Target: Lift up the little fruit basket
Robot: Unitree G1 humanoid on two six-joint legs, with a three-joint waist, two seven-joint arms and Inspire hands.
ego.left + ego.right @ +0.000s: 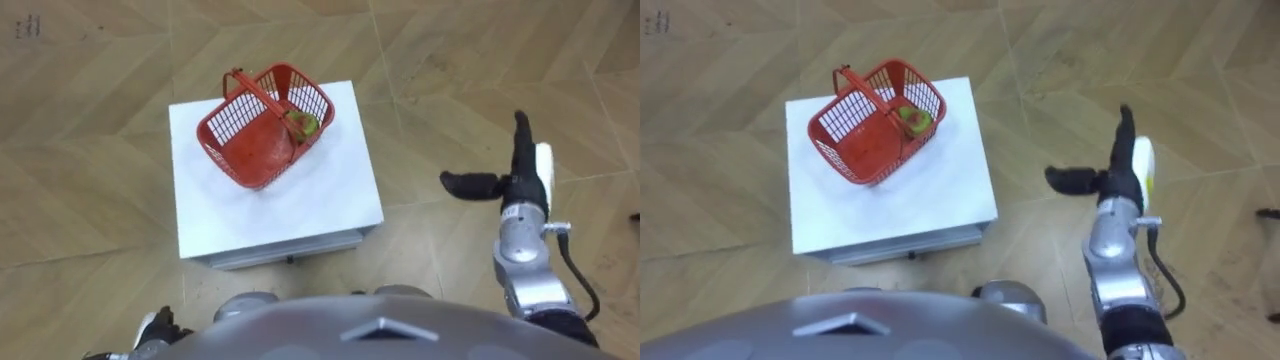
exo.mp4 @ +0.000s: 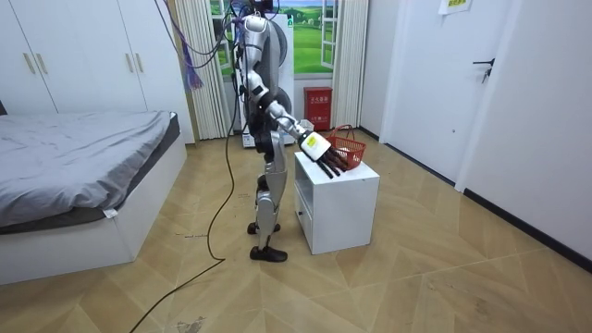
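Basket (image 1: pixel 262 140) left of robot hand (image 1: pixel 518 186) (apart)

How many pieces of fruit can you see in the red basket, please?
1: a greenish fruit lies inside the red basket, by its right end, on the white cabinet. Others could be hidden behind the mesh.

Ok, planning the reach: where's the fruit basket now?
The red fruit basket sits on the white cabinet, toward its far edge, left of the open right hand.

Eye views: steeply down from head, close over white cabinet (image 1: pixel 275 215). Room view: farther off, side-on. Shared: cabinet w/ basket (image 1: pixel 222 128).
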